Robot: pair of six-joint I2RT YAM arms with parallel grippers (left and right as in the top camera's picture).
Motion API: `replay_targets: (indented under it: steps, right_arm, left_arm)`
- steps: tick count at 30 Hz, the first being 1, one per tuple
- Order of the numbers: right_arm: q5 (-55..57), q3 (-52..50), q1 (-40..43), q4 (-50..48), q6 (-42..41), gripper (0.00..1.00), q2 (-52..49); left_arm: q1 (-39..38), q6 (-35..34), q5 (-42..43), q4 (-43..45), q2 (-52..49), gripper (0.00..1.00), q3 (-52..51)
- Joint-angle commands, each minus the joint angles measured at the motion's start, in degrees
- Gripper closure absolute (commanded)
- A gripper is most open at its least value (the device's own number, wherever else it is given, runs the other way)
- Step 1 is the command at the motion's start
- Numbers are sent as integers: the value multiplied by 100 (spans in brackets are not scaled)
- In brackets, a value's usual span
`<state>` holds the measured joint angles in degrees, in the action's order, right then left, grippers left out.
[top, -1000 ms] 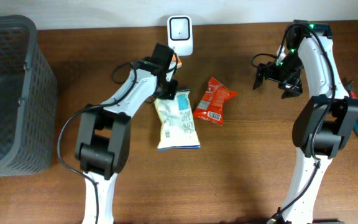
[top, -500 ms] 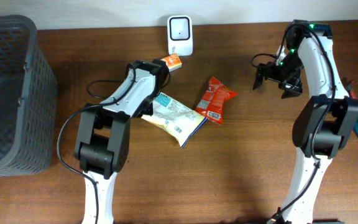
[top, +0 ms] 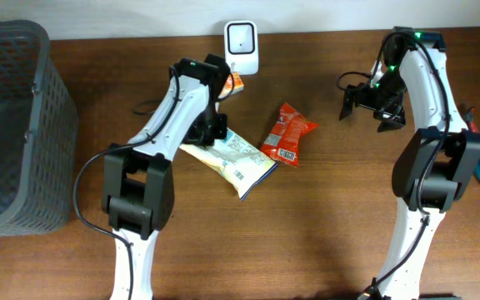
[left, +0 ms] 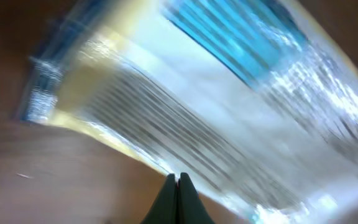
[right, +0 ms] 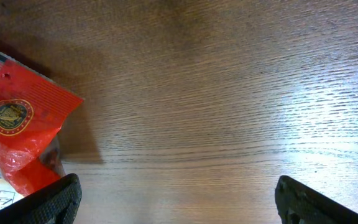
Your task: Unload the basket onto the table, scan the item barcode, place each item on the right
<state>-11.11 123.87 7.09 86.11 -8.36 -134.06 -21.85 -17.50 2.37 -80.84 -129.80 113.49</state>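
Since a second ago the snack bag point(top: 236, 162) is no longer lying lengthwise: it is now slanting across the worktop point(top: 323, 225), and the left arm's upper joints are sitting closer to the far edge than before. The left pincer point(top: 211, 127) is pressing its fingers together, and in the left wrist view the left pincer point(left: 179, 180) is above the bag, not holding it. The snack bag point(left: 216, 106), white with a blue patch, is filling that view, blurred. Most of the bag is spreading out from this pincer toward the robot and toward the right arm. Just past the bag's corner on that side, a red packet point(top: 287, 133) is lying flat. Beyond the pincer, at the far edge, the white scanner point(top: 242, 36) is standing, with a small orange item point(top: 233, 81) between it and the arm. Well off on the other side a dark basket point(top: 15, 125) is sitting.

The right pincer point(top: 365, 112) is hanging with its fingers wide apart, gripping nothing. In its own view the right pincer point(right: 179, 205) is looking at bare wood, with the red packet point(right: 17, 124) off to one side.
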Motion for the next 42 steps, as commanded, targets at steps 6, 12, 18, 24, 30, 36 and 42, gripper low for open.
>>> replay_targets:
  steps: [6, 12, 18, 24, 30, 36, 42]
  right_arm:
    - [-48, 85, -4, 2, 42, 2, 160]
    - [-48, 85, -4, 2, 42, 1, 160]
    - [-48, 85, -4, 2, 42, 2, 160]
    - [-48, 85, -4, 2, 42, 2, 160]
    - [-48, 85, -4, 2, 42, 2, 160]
    - [-48, 85, -4, 2, 42, 2, 160]
    - [-48, 85, -4, 2, 42, 2, 160]
  left_arm:
    - [-710, 393, 542, -927, 81, 100, 76]
    - [-1008, 391, 216, -1178, 76, 100, 74]
    - [-1261, 391, 232, -1038, -76, 100, -61]
    - [-1377, 389, 229, -339, -81, 97, -649]
    - [-1362, 319, 229, 249, -81, 96, -763]
    - [-1362, -48, 234, 1292, -83, 96, -767]
    - [-1355, -87, 227, 1694, -81, 100, -767]
